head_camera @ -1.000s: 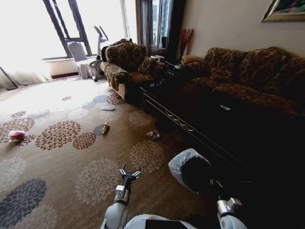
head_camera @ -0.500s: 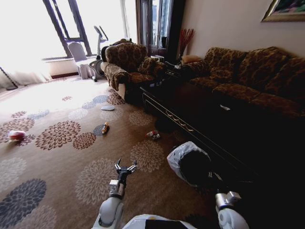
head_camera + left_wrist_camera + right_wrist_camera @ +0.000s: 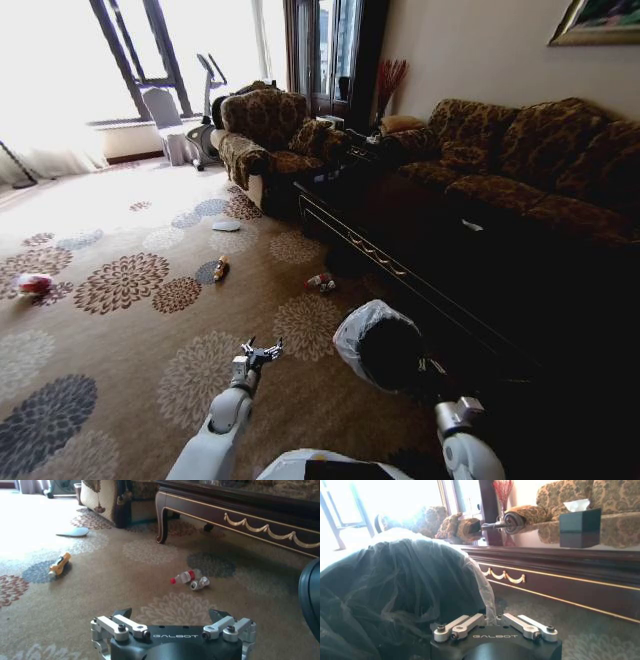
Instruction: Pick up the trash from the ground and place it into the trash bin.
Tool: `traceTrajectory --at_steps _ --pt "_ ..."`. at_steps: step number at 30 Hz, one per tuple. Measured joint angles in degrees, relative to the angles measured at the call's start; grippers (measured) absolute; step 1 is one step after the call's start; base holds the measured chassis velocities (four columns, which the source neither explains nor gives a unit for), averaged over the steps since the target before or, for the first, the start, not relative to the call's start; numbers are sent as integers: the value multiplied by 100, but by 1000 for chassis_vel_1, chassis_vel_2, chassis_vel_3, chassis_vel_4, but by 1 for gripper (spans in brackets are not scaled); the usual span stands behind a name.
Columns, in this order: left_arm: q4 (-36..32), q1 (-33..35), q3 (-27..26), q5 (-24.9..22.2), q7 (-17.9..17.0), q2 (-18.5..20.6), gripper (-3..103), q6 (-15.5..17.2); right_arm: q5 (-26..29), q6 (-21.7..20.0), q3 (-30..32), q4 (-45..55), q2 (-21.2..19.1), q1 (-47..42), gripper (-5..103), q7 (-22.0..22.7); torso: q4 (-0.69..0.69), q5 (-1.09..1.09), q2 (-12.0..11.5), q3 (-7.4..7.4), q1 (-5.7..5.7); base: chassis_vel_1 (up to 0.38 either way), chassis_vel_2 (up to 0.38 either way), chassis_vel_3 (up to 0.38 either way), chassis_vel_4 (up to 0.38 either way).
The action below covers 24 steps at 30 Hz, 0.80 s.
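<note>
Wrist footage from the left gripper (image 3: 170, 615), fingers spread and empty, shows a red-capped bottle (image 3: 184, 577) and orange-yellow bottle (image 3: 59, 564) on the floral carpet (image 3: 125, 585). Right gripper (image 3: 492, 624) pinches the trash bin (image 3: 378, 343) liner beside the dark coffee table (image 3: 400, 250).

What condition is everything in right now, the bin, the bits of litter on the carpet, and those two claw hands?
Trash bin: tipped, held off the carpet, bag-lined.
Right gripper: shut on the bin's bag.
Left gripper: fingers open, empty, above the carpet.
Orange-yellow bottle: lying on its side on the carpet.
Red-capped clear wad: lying near the dark table.
Pink-white wad: lying far off on the carpet.
</note>
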Motion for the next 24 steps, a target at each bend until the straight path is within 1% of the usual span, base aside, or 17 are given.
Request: traceTrajectory --at_steps 1,2,9,15,18,20,24 --pt "33 -18 7 0 17 13 100 -18 -14 1 -10 0 4 -2 1 -2 0 0 0 0 0 0 0 0 0" --pt "172 -84 52 -1 101 69 100 -103 -69 9 -37 1 29 -5 1 -9 1 1 0 0 0 -69 48 30 -29" --pt "505 -252 172 16 171 122 100 -260 -151 52 -59 -75 88 31 1 -15 0 -1 1 -1 -2 -114 112 87 -113" --pt "732 -321 284 44 195 153 100 -335 -191 110 -112 -124 175 59 1 -19 2 2 0 -1 -1 -224 229 221 -235" --pt "854 -357 354 61 211 163 100 -389 -201 144 -116 -136 200 27 1 -15 0 -2 0 1 2 -282 269 269 -269" --pt "929 -386 390 69 218 165 100 -425 -201 161 -117 -138 209 2 1 -12 0 0 -1 1 4 -254 256 253 -238" --pt "1159 -480 467 126 253 155 100 -509 -205 187 -137 -139 222 -81 1 2 0 1 -2 3 8 -149 194 177 -128"
